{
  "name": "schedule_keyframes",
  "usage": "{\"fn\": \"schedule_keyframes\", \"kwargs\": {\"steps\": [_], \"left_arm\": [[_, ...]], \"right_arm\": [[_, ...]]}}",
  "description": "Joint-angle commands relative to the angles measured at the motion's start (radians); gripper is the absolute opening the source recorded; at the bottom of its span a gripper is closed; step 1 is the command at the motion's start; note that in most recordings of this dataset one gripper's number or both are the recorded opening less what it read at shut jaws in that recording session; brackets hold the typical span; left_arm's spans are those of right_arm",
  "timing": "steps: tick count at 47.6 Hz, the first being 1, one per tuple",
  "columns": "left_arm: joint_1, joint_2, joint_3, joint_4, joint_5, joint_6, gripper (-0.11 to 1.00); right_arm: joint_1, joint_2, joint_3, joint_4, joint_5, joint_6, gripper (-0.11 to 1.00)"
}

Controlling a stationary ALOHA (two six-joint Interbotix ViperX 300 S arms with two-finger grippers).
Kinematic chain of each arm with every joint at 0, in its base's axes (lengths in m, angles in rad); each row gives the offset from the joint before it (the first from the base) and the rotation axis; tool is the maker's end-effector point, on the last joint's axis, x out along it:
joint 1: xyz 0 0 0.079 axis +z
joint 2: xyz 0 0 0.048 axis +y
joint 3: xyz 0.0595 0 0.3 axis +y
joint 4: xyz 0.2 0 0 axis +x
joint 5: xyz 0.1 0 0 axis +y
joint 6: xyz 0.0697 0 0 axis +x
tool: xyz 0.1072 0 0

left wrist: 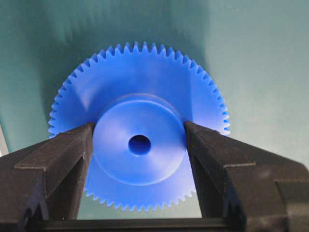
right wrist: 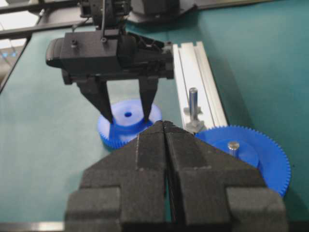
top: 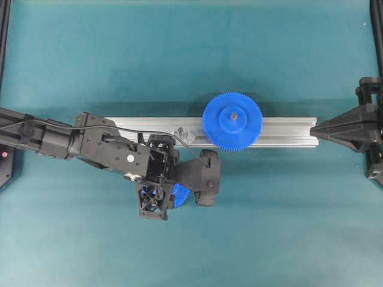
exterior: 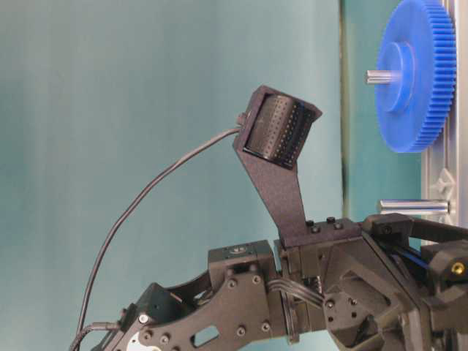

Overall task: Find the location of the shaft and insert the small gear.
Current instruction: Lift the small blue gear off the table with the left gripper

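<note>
Two black fingers (left wrist: pixel 72 159) of the left tool (left wrist: pixel 139 145) sit against either side of the small gear's (left wrist: pixel 140 130) raised hub, pinching it where it lies flat on the green surface (top: pixel 269 227), lower centre of the overhead view. The right tool (right wrist: pixel 166 159) is pressed together, empty. The shaft (right wrist: pixel 193 101) stands upright on the aluminium rail (top: pixel 287 131), beside the larger gear (top: pixel 232 121). A shallow hold on the smooth hub could slip on lifting, or tilt the gear and jam it on the shaft.
</note>
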Motion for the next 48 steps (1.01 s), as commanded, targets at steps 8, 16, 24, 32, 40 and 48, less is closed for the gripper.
{"fn": "schedule_keyframes", "kwargs": {"steps": [8, 16, 24, 32, 40, 48], "left_arm": [[-0.005, -0.015, -0.017, 0.002, -0.003, 0.002, 0.64], [-0.005, -0.015, -0.017, 0.002, -0.003, 0.003, 0.64], [-0.005, -0.015, -0.017, 0.002, -0.005, 0.003, 0.64], [-0.005, -0.017, -0.017, 0.002, -0.003, 0.005, 0.64], [-0.002, -0.046, -0.034, 0.002, 0.037, 0.026, 0.64], [0.003, -0.086, -0.086, 0.002, 0.132, 0.066, 0.64]], "right_arm": [[-0.002, 0.006, -0.011, 0.003, -0.009, 0.011, -0.02], [-0.002, 0.006, -0.011, 0.002, -0.009, 0.011, -0.02], [-0.002, 0.006, -0.011, 0.002, -0.009, 0.011, -0.02], [-0.002, 0.006, -0.011, 0.003, -0.009, 0.011, -0.02], [-0.002, 0.006, -0.011, 0.002, -0.009, 0.011, -0.02], [-0.002, 0.008, -0.011, 0.003, -0.009, 0.011, -0.02]]}}
